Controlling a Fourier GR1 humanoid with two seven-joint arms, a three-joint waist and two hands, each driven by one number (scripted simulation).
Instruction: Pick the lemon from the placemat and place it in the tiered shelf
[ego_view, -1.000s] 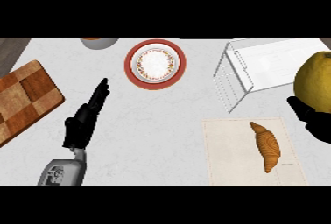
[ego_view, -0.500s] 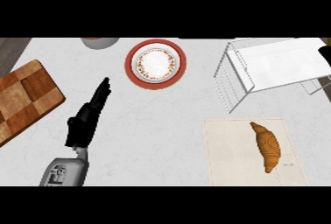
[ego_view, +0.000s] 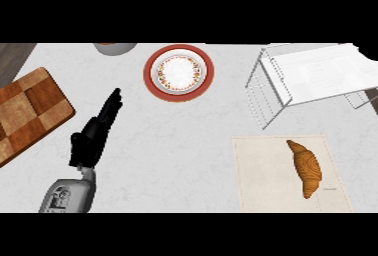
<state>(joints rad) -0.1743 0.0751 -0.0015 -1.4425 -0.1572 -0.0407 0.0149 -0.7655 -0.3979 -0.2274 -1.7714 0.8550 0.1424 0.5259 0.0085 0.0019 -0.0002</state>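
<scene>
Head view: my left hand (ego_view: 94, 135) rests at the lower left of the counter (ego_view: 184, 140), fingers straight and together, holding nothing; it has no part in this task and lies apart from the work area. My right hand shows only in part at the top right edge, so I cannot tell its state. No lemon shows on the placemat (ego_view: 258, 170); only a croissant (ego_view: 306, 167) lies there. The tiered shelf (ego_view: 317, 75) stands beyond the placemat, its top tier bare. I judge the lemon is off the mat, out of view.
</scene>
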